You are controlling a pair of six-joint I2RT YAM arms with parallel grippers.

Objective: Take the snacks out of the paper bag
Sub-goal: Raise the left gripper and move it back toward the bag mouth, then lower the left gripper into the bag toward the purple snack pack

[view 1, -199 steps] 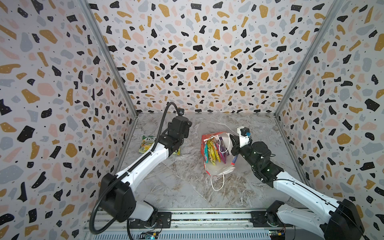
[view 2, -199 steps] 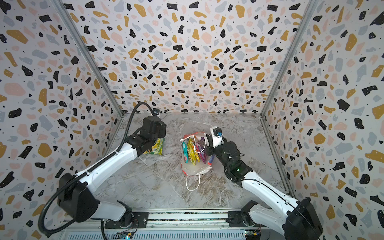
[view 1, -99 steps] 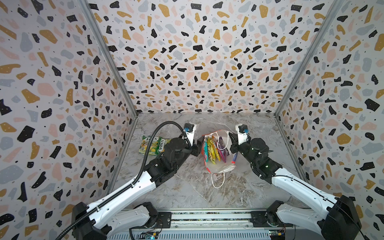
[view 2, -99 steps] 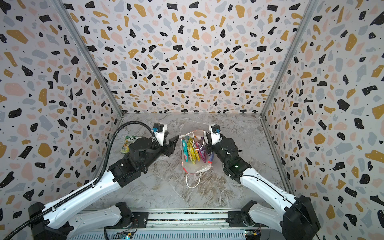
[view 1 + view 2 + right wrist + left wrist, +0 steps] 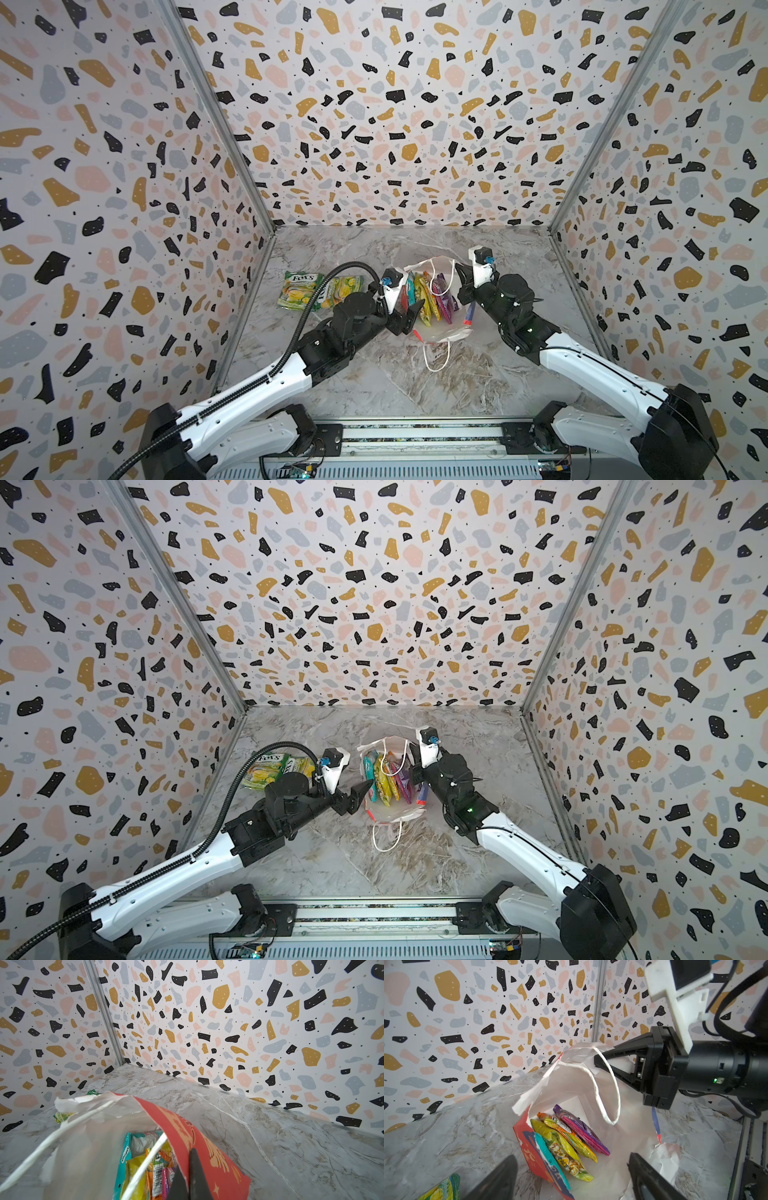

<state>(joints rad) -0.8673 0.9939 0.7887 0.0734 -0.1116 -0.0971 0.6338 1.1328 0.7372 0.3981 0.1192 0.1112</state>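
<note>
The red paper bag point(image 5: 446, 334) point(image 5: 395, 812) lies open mid-table, its white lining showing. Inside it stand a teal snack point(image 5: 409, 291) point(image 5: 550, 1159), a yellow one point(image 5: 426, 299) point(image 5: 562, 1155), an orange one point(image 5: 571, 1136) and a purple one point(image 5: 442, 297) point(image 5: 581, 1128). Two green-yellow FOX'S snacks point(image 5: 301, 289) point(image 5: 268, 766) lie on the table to the left. My left gripper point(image 5: 409, 313) point(image 5: 359, 793) point(image 5: 572, 1156) is open at the bag's left wall, one finger outside, one over the lining. My right gripper point(image 5: 463, 282) point(image 5: 413, 754) point(image 5: 190, 1159) is shut on the bag's right wall point(image 5: 187, 1126).
Patterned walls point(image 5: 374, 124) close in the marble table point(image 5: 457, 395) at the back and on both sides. A white cord handle point(image 5: 436, 359) trails on the table in front of the bag. The arms' base rail point(image 5: 415, 432) runs along the front edge.
My left arm has left the FOX'S snacks at the left and swung over to the bag's left side, and its jaws have opened wider. The right gripper has kept its hold on the bag.
</note>
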